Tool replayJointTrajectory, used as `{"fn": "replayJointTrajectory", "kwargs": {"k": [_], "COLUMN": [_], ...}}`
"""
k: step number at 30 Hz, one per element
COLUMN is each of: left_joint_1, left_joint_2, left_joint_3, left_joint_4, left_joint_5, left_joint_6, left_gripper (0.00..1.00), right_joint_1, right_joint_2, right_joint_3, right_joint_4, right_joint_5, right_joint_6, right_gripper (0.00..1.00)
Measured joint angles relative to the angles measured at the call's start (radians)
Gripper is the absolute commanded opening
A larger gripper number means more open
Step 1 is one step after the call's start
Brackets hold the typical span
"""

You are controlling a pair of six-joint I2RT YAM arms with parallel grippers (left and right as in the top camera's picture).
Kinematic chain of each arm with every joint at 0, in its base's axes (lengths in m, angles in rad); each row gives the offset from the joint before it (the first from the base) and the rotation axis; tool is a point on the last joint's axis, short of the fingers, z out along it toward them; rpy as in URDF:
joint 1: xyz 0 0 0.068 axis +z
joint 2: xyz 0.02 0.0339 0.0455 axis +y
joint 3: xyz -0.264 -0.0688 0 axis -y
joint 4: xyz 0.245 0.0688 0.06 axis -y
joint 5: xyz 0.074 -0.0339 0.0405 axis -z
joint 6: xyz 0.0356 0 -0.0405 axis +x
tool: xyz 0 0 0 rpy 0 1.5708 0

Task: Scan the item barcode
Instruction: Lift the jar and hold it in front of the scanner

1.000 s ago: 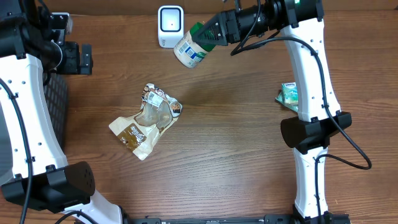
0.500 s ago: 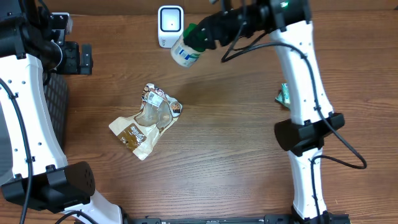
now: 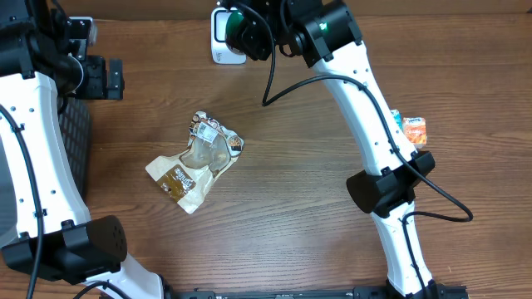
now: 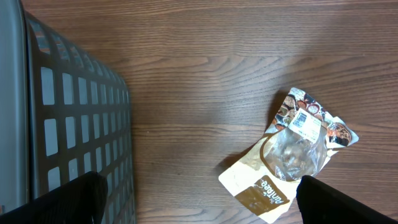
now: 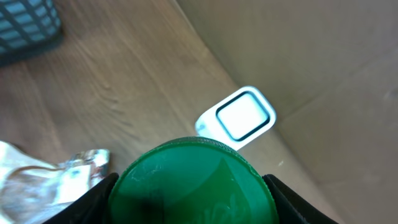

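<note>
Green-capped bottle (image 5: 193, 180) gripped between right fingers (image 5: 94, 204), facing white scanner (image 5: 239, 118)

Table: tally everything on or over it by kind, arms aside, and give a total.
Bottle: 1
Scanner: 1
Pouch: 1
Packet: 2
Basket: 1
Total: 6
</note>
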Motion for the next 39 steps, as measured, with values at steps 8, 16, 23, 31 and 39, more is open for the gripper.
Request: {"fn": "replayJointTrajectory", "kwargs": {"k": [8,16,23,31,39], "left_joint_1": [0.0,0.0,0.0,0.0,0.0], "left_joint_2": [0.0,0.0,0.0,0.0,0.0], "left_joint_3": [0.0,0.0,0.0,0.0,0.0], "left_joint_4": [0.0,0.0,0.0,0.0,0.0], "left_joint_5": [0.0,0.0,0.0,0.0,0.0], "left_joint_6": [0.0,0.0,0.0,0.0,0.0], "left_gripper": [0.99,1.0,1.0,1.0,0.99], "right_joint_1": [0.0,0.0,0.0,-0.006,-0.007], "right_joint_2": [0.002,0.01,0.036,0.124,0.214], "right_joint_3": [-0.166,-0.407,-0.524,-0.528,-0.531], "right_joint_4": [0.352,0.76,1.035,1.236,1.246], "right_joint_5": [0.066,0.111,0.117,0.119,0.142], "right_joint_6": [-0.101,-0.278,-0.423,-0.521,-0.595], "right_gripper": [0.53,0.52,0.5,0.5,0.5]}}
